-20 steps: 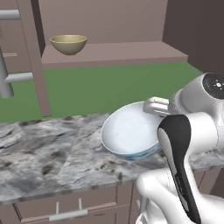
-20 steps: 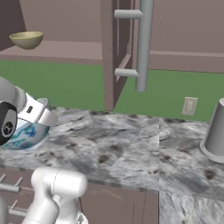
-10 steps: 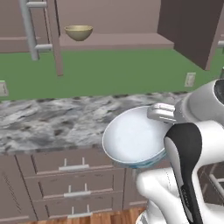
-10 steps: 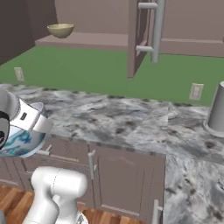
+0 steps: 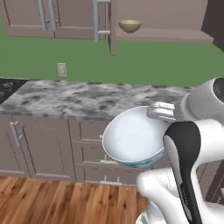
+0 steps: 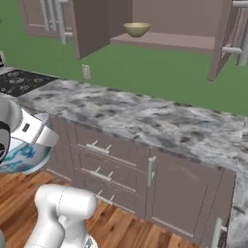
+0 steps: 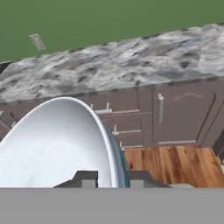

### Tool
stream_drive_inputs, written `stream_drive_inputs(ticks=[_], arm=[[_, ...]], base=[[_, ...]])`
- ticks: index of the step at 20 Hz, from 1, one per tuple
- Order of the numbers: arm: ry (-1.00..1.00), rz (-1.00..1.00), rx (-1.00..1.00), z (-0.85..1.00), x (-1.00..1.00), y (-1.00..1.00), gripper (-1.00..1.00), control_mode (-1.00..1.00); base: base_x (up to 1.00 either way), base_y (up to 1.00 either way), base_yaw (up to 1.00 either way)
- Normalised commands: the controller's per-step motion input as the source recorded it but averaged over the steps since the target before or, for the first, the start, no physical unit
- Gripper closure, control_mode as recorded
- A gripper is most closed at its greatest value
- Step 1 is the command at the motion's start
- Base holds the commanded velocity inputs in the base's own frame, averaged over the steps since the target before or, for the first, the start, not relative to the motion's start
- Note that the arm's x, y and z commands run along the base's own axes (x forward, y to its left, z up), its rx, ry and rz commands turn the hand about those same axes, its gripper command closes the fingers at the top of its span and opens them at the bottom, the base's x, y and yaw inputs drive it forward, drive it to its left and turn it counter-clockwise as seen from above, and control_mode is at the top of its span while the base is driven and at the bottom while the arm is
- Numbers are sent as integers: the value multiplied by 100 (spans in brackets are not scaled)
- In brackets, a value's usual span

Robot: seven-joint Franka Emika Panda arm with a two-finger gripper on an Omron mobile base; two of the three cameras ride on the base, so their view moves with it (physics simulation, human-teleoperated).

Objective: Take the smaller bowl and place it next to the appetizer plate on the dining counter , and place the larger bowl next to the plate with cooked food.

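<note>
Change: base has backed away from the marbled bench (image 5: 87, 98), view swung | Jaws (image 7: 111, 178): still pinched on rim of larger bowl (image 5: 133, 138), carried mid-air | Smaller bowl (image 5: 130, 26): on cabinet shelf | Meaning: transport toward dining counter likely underway.

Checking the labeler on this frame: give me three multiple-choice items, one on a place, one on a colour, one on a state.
1. Where is the smaller bowl?
A. on the open wall cabinet's shelf
B. on the marbled counter
C. on the wood floor

2. What colour is the wall above the counter?
A. white
B. green
C. blue

3. What is the end effector doing?
A. hanging open
B. shut on the smaller bowl
C. shut on the rim of the larger bowl

Answers: 1 A, both base views show it on the shelf beside the open door. 2 B, green runs between cabinets and counter. 3 C, the hand view shows the fingertips either side of the rim.
</note>
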Motion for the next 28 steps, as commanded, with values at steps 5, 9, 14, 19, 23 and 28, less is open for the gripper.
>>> stream_drive_inputs(ticks=[5, 9, 14, 19, 23, 28], arm=[[0, 0, 0, 0, 0, 0, 100, 100], [0, 0, 0, 0, 0, 0, 100, 100], [0, 0, 0, 0, 0, 0, 100, 100], [0, 0, 0, 0, 0, 0, 100, 100], [0, 0, 0, 0, 0, 0, 100, 100], [0, 0, 0, 0, 0, 0, 100, 100]], base=[[-24, 56, 56], [-18, 49, 63], [-22, 47, 65], [-10, 51, 67], [-7, 51, 67], [-61, 51, 61]])
